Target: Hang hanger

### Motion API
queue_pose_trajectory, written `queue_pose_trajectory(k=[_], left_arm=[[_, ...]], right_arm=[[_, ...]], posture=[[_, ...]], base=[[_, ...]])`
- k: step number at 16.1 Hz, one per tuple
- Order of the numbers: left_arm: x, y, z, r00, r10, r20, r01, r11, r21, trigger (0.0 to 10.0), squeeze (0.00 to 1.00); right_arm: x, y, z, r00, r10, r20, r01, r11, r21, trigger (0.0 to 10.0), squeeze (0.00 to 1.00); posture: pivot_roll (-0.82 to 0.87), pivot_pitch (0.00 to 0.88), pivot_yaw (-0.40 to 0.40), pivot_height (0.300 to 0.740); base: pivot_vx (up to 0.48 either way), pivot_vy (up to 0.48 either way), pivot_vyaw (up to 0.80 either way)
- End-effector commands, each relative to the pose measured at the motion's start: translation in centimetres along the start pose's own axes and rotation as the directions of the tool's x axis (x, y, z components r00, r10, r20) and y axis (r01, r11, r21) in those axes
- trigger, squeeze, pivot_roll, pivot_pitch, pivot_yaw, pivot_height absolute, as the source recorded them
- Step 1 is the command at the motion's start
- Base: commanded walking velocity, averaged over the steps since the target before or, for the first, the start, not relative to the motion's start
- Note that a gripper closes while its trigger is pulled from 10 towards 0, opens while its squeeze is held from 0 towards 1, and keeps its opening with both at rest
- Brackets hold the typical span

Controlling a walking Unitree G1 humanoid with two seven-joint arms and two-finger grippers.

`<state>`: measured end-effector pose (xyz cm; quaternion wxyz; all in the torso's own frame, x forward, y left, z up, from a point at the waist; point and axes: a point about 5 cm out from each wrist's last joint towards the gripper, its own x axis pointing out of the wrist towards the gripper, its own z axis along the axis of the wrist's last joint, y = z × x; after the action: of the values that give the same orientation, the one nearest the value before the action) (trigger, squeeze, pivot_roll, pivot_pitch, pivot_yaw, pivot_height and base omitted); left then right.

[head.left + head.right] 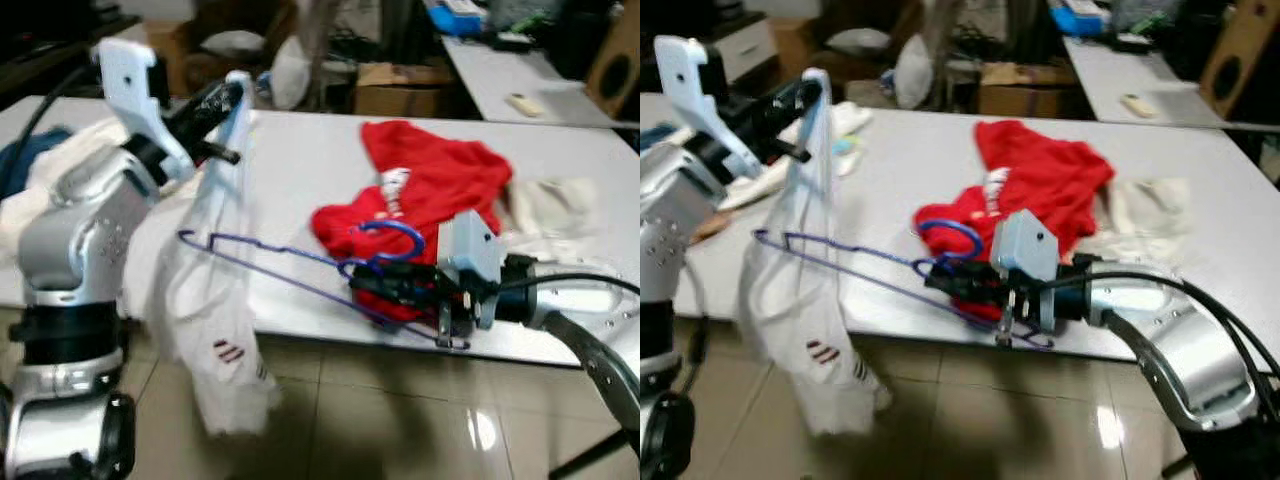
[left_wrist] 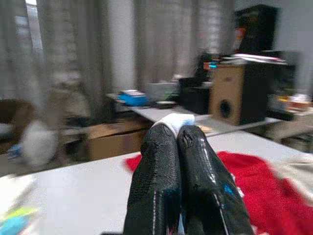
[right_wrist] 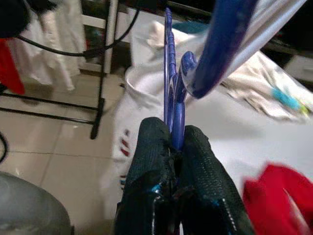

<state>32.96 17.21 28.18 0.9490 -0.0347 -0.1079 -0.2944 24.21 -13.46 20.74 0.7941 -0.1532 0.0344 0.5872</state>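
A blue wire hanger [image 1: 300, 262] stretches out over the front edge of the white table [image 1: 300, 170], its hook [image 1: 395, 238] curling up over a red garment [image 1: 430, 190]. My right gripper [image 1: 365, 282] is shut on the hanger's neck, clearly seen in the right wrist view [image 3: 173, 142]. My left gripper [image 1: 228, 97] is raised at the left, shut on the top of a white garment [image 1: 215, 310] that hangs down past the table edge; a bit of white cloth [image 2: 173, 121] shows between its fingertips. The hanger's far end is in front of that white garment.
A cream cloth [image 1: 545, 205] lies to the right of the red garment. More clothes [image 1: 40, 160] are heaped at the table's left end. Cardboard boxes [image 1: 395, 85] and a second table [image 1: 530, 80] stand behind. The tiled floor [image 1: 380, 420] lies below.
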Motion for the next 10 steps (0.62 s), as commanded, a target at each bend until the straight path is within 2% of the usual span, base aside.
queue_pose_trajectory(k=[1, 3, 5, 7, 10], left_arm=[[-0.1, -0.3, 1.6, 0.998, -0.035, 0.043, 0.034, 0.999, 0.023, 10.0, 0.0], [0.1, -1.9, 2.5, 0.989, -0.131, 0.064, 0.131, 0.991, 0.009, 10.0, 0.0], [0.5, -3.0, 2.9, 0.98, -0.189, 0.068, 0.189, 0.982, 0.011, 10.0, 0.0], [1.1, -4.0, 3.8, 0.972, -0.215, 0.099, 0.215, 0.977, 0.011, 10.0, 0.0], [1.2, -4.5, 4.5, 0.961, -0.247, 0.125, 0.248, 0.969, 0.004, 10.0, 0.0]], right_arm=[[0.3, -0.1, 0.4, 1.0, -0.001, 0.008, 0.001, 1.0, -0.009, 10.0, 0.0], [0.9, -0.4, 0.7, 1.0, -0.003, 0.02, 0.003, 1.0, -0.011, 10.0, 0.0], [1.4, -1.0, 0.6, 0.999, -0.035, -0.008, 0.035, 0.999, -0.031, 10.0, 0.0], [2.0, -2.4, 0.4, 0.995, -0.088, -0.041, 0.086, 0.995, -0.049, 10.0, 0.0], [3.0, -4.0, 0.8, 0.992, -0.114, -0.058, 0.11, 0.992, -0.064, 10.0, 0.0]], posture=[[0.02, 0.0, 0.033, 0.74], [0.02, 0.0, 0.027, 0.74], [0.02, 0.0, 0.025, 0.74], [0.02, 0.0, 0.028, 0.74], [0.01, 0.0, 0.028, 0.74]], base=[[0.326, 0.0, 0.0], [0.322, 0.0, 0.0], [0.302, 0.0, 0.0], [0.0, 0.0, 0.0], [0.0, 0.0, 0.0]])
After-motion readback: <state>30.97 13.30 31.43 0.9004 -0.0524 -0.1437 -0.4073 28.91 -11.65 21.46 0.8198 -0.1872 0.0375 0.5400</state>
